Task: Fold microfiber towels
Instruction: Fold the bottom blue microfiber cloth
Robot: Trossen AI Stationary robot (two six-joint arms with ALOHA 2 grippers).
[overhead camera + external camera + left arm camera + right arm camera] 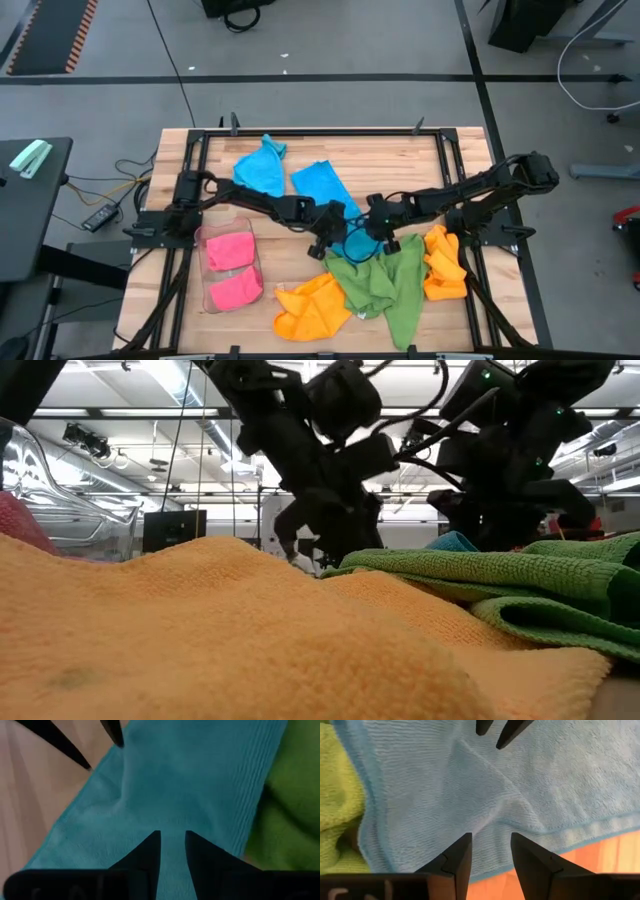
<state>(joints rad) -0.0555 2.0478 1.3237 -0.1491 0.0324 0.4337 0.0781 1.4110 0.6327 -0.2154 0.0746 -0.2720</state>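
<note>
Grippers meet over a sky blue towel at the table's middle, likely to pinch opposite edges for a fold. Left gripper has its fingers narrowly parted, cloth between the tips. Right gripper stands part open, blue cloth beneath and between its fingers; whether either truly grips, I cannot tell. Green towel lies just beside.

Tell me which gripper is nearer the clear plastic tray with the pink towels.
Left. The left gripper is at mid-table over a blue towel, a short way right of the clear plastic tray. The right gripper is farther right, across that same towel.
</note>
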